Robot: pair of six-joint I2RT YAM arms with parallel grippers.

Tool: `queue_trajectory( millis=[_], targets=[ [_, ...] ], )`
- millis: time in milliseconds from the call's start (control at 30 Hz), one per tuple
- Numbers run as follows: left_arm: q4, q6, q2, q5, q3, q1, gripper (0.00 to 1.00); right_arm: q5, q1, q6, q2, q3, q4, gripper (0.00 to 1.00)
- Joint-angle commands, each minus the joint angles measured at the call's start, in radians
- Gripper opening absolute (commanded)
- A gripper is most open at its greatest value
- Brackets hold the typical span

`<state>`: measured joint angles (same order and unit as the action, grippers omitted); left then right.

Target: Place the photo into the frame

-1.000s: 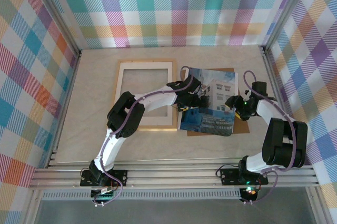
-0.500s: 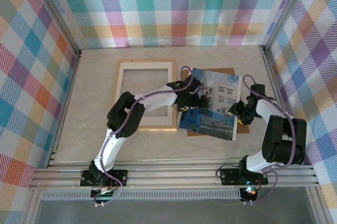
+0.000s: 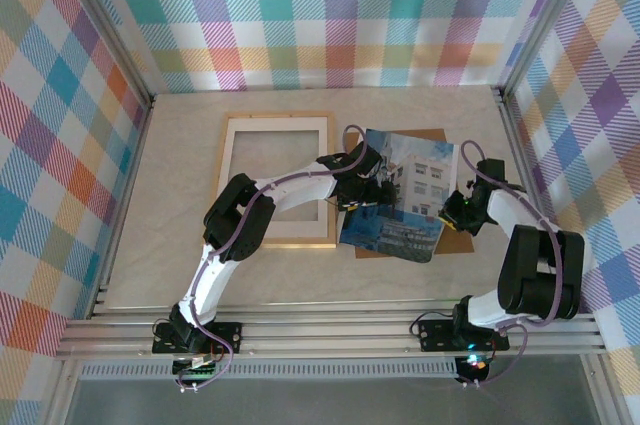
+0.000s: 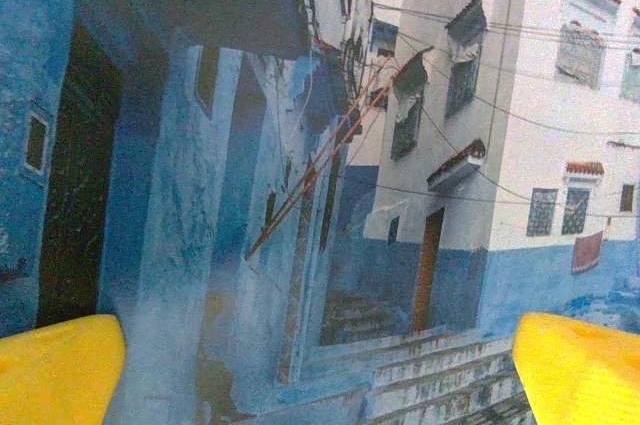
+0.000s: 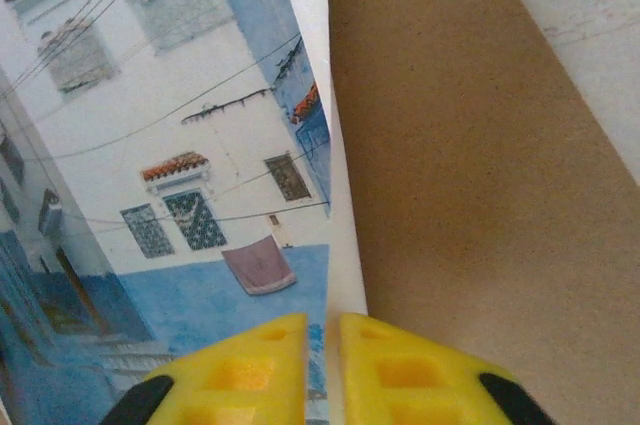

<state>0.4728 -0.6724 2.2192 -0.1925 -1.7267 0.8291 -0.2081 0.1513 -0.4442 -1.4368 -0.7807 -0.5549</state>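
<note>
As right end effector point(image 5: 322, 333) pinches the photo point(image 5: 170, 145) | left end effector point(image 4: 318, 370) wide

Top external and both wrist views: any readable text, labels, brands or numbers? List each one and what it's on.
No readable text anywhere.
Photo: buildings, windows and wires, but no lettering or sign on it.
Frame: no label or brand visible.
Brown backing board: plain, no markings.
Plaid walls: pattern only, no writing.
</note>
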Motion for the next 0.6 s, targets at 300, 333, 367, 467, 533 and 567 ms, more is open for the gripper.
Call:
queue_trajectory(
  millis=[300, 333, 367, 467, 533, 567],
  targets=[
    [0.137, 0.281, -0.080, 0.038, -0.095, 0.004, 1.00, -0.001, -0.006, 0.022, 0.085, -0.051, -0.104, 0.00],
    [0.139, 0.298, -0.099, 0.036, -0.084, 0.005, 1.00, 0.000, -0.006, 0.020, 0.087, -0.057, -0.112, 0.00],
    [0.135, 0.323, -0.119, 0.029, -0.068, 0.008, 1.00, 0.000, -0.006, 0.020, 0.090, -0.066, -0.120, 0.00],
    [0.114, 0.404, -0.188, 0.038, -0.009, 0.027, 1.00, -0.013, -0.004, 0.018, 0.100, -0.120, -0.146, 0.00],
    [0.069, 0.476, -0.242, 0.068, 0.060, 0.049, 1.00, -0.027, -0.002, 0.015, 0.101, -0.173, -0.170, 0.01],
    [0.042, 0.519, -0.268, 0.090, 0.094, 0.066, 1.00, -0.040, -0.001, 0.013, 0.095, -0.203, -0.179, 0.01]
  ],
)
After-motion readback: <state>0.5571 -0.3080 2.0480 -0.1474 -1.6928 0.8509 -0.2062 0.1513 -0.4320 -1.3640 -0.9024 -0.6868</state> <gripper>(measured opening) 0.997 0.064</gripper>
